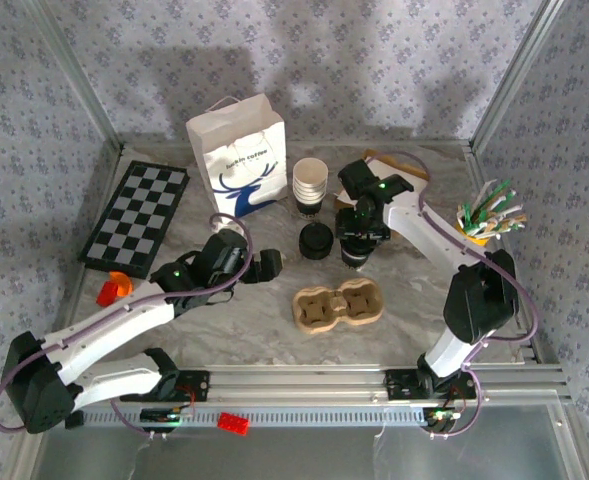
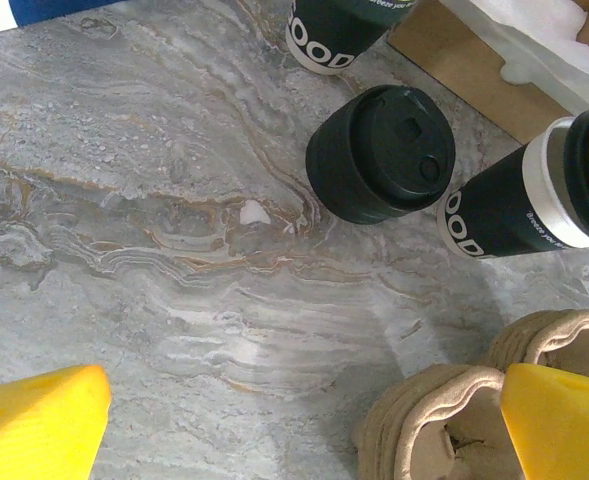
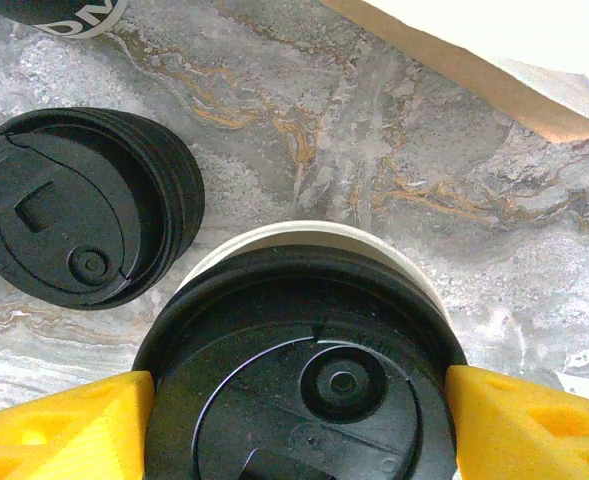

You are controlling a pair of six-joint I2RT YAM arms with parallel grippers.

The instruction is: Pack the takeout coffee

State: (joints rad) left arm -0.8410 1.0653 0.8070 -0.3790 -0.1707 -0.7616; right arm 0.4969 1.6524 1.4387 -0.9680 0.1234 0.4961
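Walls [image 1: 374, 60] papered in a pale grey floral print stand on three sides, with metal frame posts at the corners, around a grey marble-patterned surface [image 1: 414, 290] veined in brown.

A cardboard cup carrier [image 1: 339, 307] lies near the middle of the surface, both of its wells empty. Just behind the carrier, the right pincer [image 1: 355, 245] has its yellow fingers [image 3: 64, 430] closed against opposite sides of a lidded coffee cup [image 3: 304, 360], a black-sleeved cup with a white band under its black lid. Whether the cup's base touches the surface cannot be told.

Beside the held cup, behind the carrier and slightly to its left, sits a stack of black lids [image 1: 316, 241]. Further behind the carrier stands a stack of cups [image 1: 310, 185], and left of those a white paper bag [image 1: 239, 160] with a blue deer logo, upright. A brown cardboard tray [image 1: 399, 165] lies at the back, behind and to the right of the carrier.

The left pincer [image 1: 257, 265] hovers left of the carrier with its fingers [image 2: 34, 420] spread wide and nothing between them.

Far left of the carrier lies a checkerboard [image 1: 136, 215], with an orange object [image 1: 114, 288] near its front corner. Well to the carrier's right is a holder of green and white sticks [image 1: 486, 215].
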